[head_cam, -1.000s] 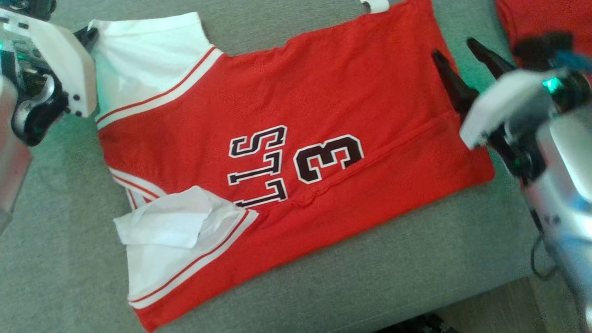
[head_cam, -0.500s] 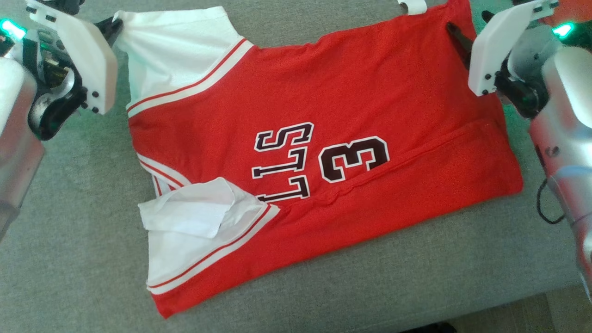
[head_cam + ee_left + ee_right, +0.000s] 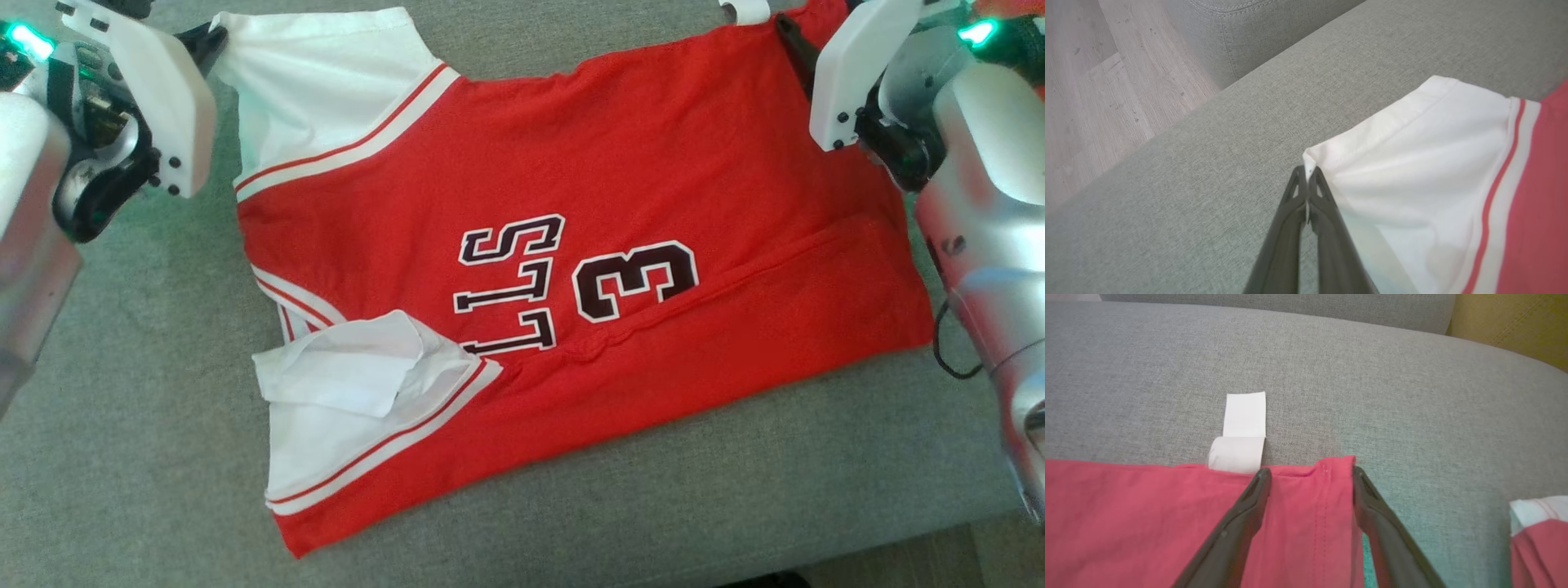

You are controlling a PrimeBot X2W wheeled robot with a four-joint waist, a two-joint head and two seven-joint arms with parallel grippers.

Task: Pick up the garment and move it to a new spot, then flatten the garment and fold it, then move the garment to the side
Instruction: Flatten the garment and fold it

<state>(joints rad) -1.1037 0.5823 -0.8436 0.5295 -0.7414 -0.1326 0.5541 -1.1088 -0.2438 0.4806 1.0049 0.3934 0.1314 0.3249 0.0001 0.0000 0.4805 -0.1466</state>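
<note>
The garment [image 3: 571, 204], a red jersey with white sleeves and dark lettering, lies spread sideways on the grey sofa cushion [image 3: 122, 449]. Its near long edge is folded over. My left gripper [image 3: 1306, 173] is shut on the corner of the far white sleeve [image 3: 1412, 163], at the top left of the head view [image 3: 214, 41]. My right gripper [image 3: 1310, 475] stands open over the far right hem corner, one finger on the red cloth and the other at its edge. One of its dark fingers [image 3: 796, 49] shows in the head view. A white tag [image 3: 1243, 433] sticks out beyond the far side edge.
A second red and white cloth [image 3: 1539, 535] lies to the right of my right gripper. The cushion's front edge [image 3: 898, 539] runs close below the jersey. Wooden floor [image 3: 1094, 81] lies beyond the sofa's left end. A yellow cushion [image 3: 1515, 322] sits at the back right.
The head camera has shifted. My right gripper has moved along the jersey's right edge to its far hem corner, still open. The left gripper stays shut on the sleeve corner.
</note>
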